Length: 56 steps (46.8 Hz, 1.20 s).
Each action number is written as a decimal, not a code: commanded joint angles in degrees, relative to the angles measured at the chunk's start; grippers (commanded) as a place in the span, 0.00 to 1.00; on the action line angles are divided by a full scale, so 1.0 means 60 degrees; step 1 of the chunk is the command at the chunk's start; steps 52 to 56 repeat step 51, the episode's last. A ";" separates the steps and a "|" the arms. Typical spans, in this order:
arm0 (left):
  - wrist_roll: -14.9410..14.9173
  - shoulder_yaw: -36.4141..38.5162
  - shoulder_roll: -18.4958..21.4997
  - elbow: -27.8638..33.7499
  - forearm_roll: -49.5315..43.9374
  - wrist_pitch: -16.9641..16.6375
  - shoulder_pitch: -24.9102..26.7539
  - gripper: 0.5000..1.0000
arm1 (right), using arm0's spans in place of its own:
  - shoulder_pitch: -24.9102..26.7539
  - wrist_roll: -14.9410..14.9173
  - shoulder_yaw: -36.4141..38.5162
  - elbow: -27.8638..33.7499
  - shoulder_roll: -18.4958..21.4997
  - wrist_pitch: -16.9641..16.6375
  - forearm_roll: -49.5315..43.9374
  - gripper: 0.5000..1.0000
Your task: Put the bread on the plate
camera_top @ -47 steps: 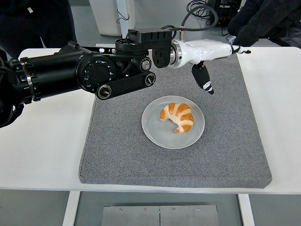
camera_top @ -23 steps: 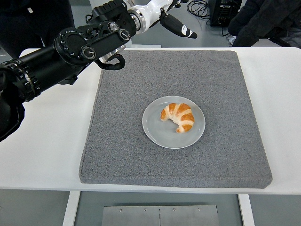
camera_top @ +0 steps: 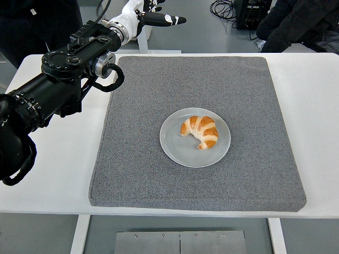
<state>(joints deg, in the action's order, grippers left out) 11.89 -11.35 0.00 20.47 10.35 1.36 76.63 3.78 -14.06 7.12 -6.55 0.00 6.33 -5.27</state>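
A golden croissant (camera_top: 201, 130) lies on the round grey plate (camera_top: 177, 150), which sits in the middle of the grey mat (camera_top: 254, 100). My left arm comes in from the left edge and reaches up past the mat's far left corner. Its white hand (camera_top: 153, 16) is at the top of the picture, well beyond the table's far edge, with the fingers stretched out and holding nothing. The hand is far from the plate. My right arm is out of sight.
The white table (camera_top: 53, 164) shows bare strips on both sides of the mat. A person in dark clothing (camera_top: 296, 21) stands at the top right, and another dark figure at the top left. Cables and equipment lie on the floor behind the table.
My left arm has swung back and to the left, from over the mat's far side to beyond the table's far edge. The croissant and plate have not moved.
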 commanded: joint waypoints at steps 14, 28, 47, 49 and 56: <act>-0.0048 -0.0919 0.0000 -0.0395 -0.1154 0.0549 -0.0686 0.99 | 0.0001 0.0000 0.0000 0.0007 0.0000 0.0000 0.0000 1.00; -0.0107 -0.2151 0.0000 -0.0629 -0.1725 0.0637 -0.1477 0.99 | 0.0001 0.0000 0.0000 -0.0110 0.0000 -0.0044 0.0000 1.00; -0.0063 -0.2165 0.0000 -0.0541 -0.1989 0.0696 -0.1859 0.98 | 0.0001 0.0000 -0.0015 0.0007 0.0000 -0.0015 0.0000 1.00; -0.0063 -0.2151 0.0000 -0.0541 -0.1989 0.0696 -0.1888 0.98 | 0.0001 0.0000 -0.0015 0.0007 0.0000 -0.0015 0.0000 1.00; -0.0077 -0.2151 0.0000 -0.0527 -0.1989 0.0696 -0.1888 0.98 | 0.0001 0.0000 -0.0029 0.0007 0.0000 0.0000 -0.0015 1.00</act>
